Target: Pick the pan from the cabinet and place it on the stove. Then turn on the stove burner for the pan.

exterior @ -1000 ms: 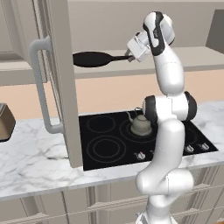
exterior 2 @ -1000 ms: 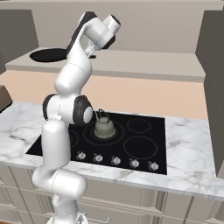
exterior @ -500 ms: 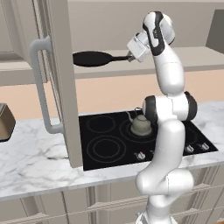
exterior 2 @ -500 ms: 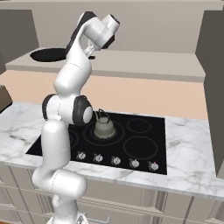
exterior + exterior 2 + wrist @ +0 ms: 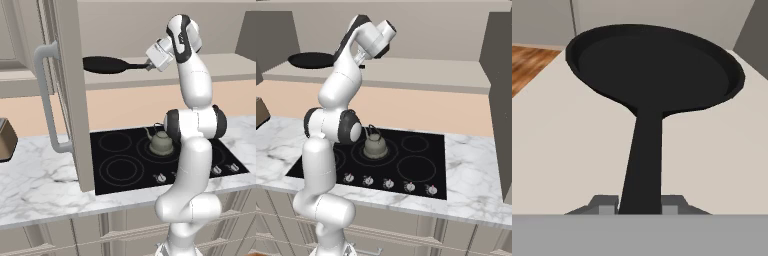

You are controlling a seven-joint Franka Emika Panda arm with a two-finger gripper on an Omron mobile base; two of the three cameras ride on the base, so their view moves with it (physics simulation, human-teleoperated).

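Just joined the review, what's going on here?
The arm has reached up into the open cabinet and the gripper is shut on the handle of the pan, which is tilting up off the shelf. The stove below has a kettle on one of its rings; the other rings are free. Nothing has been moved to the cooktop yet.

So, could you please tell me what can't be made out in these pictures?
- Hand view: the tool closes on the pan handle, but the grey band cuts off the finger tips.
- Right base view: the arm hides the pan's handle.
- Left base view: the open cabinet door covers the stove's left edge.
- Both base views: knob markings too small.
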